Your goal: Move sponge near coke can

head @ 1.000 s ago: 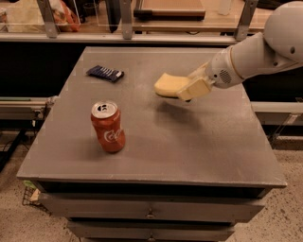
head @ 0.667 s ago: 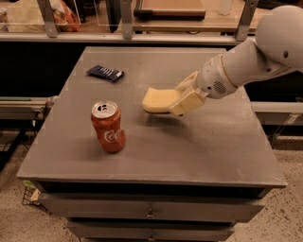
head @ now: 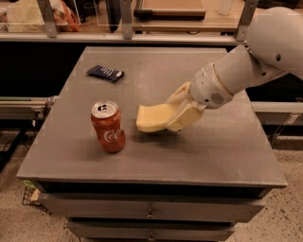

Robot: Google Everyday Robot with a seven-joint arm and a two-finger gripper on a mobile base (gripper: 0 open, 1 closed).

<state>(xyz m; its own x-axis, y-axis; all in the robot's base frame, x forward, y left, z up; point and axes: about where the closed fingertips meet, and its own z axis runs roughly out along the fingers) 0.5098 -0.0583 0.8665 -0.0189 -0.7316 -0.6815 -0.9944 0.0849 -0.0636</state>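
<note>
The pale yellow sponge (head: 152, 118) is held in my gripper (head: 174, 115), low over the grey table (head: 189, 156), just right of the coke can. The cream fingers (head: 186, 116) are starting to open on the sponge's right end. The red coke can (head: 108, 126) stands upright near the table's front left, with white script and a silver top. A small gap separates sponge and can. My white arm reaches in from the upper right.
A flat dark blue packet (head: 105, 73) lies at the table's back left. A shelf with a bag and boxes (head: 61, 14) runs behind the table. Drawers (head: 151, 212) sit below the front edge.
My gripper has carried the sponge leftward and toward the front, from the table's right-centre to just beside the coke can. The can and packet have not moved.
</note>
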